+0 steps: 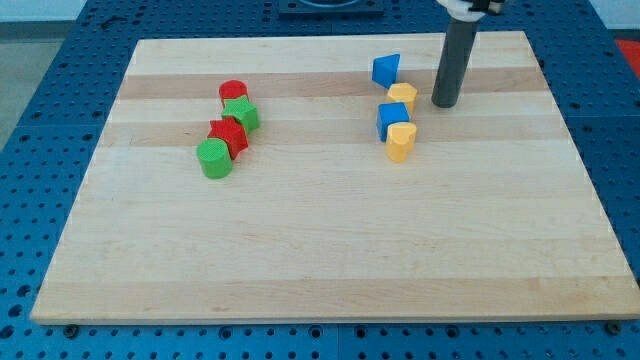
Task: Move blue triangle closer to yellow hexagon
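The blue triangle (387, 70) lies near the view's top, right of centre. The yellow hexagon (403, 97) sits just below and right of it, a small gap apart. My tip (445, 104) rests on the board just right of the yellow hexagon and below right of the blue triangle, touching neither. A blue cube-like block (393, 119) sits directly below the hexagon, touching it, and a yellow heart-like block (401, 141) lies just below that.
On the view's left a cluster holds a red cylinder (233, 92), a green star (241, 113), a red star (228, 134) and a green cylinder (214, 159). The wooden board (320, 240) lies on a blue perforated table.
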Controlling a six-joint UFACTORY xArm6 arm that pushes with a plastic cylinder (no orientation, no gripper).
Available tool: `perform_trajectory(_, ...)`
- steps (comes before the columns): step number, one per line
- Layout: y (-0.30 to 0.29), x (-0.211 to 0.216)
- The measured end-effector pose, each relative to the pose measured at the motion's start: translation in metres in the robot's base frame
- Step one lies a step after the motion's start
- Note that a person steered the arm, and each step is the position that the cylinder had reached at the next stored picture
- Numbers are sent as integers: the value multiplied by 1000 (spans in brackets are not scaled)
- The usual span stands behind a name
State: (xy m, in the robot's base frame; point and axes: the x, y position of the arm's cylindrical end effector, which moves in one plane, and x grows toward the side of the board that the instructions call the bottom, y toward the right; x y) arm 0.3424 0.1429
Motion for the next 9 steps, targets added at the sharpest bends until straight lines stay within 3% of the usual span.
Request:
perform_trajectory(2, -31, 6)
perform_trajectory(3, -13, -4)
perform_trajectory(5, 41, -83)
perform_trajectory(9, -25, -98)
